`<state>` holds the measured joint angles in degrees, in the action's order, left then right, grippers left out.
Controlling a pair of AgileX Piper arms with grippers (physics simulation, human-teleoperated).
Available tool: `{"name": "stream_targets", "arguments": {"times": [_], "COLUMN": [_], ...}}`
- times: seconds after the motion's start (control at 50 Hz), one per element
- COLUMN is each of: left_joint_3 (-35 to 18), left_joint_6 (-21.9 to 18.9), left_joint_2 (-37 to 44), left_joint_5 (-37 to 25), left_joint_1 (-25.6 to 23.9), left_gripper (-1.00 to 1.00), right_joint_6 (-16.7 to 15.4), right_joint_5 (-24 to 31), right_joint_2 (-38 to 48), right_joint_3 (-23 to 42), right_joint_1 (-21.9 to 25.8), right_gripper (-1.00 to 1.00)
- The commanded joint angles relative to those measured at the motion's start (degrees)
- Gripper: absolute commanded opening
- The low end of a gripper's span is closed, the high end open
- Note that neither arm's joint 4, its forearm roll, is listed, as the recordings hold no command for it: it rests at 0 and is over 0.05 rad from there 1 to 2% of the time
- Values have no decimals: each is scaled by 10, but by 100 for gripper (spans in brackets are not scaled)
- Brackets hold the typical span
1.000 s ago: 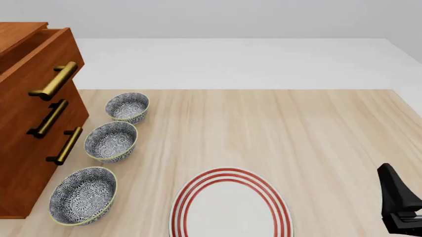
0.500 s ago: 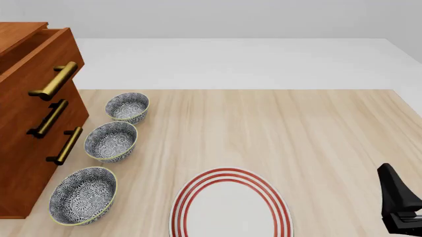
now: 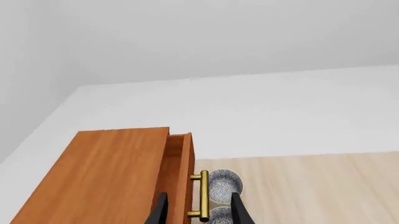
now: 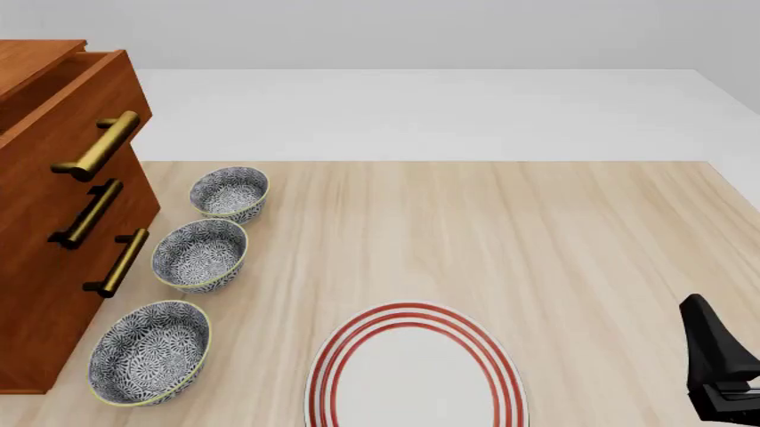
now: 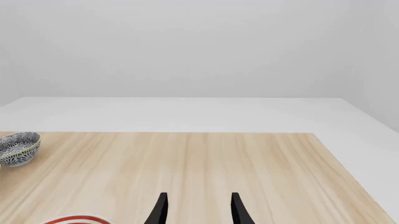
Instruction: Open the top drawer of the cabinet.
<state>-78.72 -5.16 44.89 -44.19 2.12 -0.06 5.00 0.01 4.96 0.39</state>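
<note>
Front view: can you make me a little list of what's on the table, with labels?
cabinet: tall reddish-brown wood, far left
top drawer: pulled out past the two below
drawer handles: three brass bars, one per drawer
bowls: three blue-patterned, in a row beside the cabinet, nearest, middle, farthest
plate: white with red rings, near edge
left gripper: open, holding nothing
right gripper: open, holding nothing

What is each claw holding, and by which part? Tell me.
Nothing. The left claw is open, with the top drawer's handle beyond its fingers, not gripped. The right claw is open over the bare table.
</note>
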Motion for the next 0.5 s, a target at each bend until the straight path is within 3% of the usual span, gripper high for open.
{"name": "stream_targets", "arguments": {"times": [0.02, 0.3, 0.5], "left_joint_3": [-14, -14, 32], "left_joint_6": [42, 89, 104], "left_joint_2": [18, 28, 34], "left_joint_5": [-18, -40, -12], "left_joint_1": [9, 18, 33], "left_gripper": [100, 100, 100], "right_joint_6": [0, 0, 0], "right_joint_5": [0, 0, 0], "right_joint_2": [0, 0, 0], "right_joint_3": [0, 0, 0], "right_joint_1": [0, 0, 0], "right_gripper": [100, 100, 100]}}
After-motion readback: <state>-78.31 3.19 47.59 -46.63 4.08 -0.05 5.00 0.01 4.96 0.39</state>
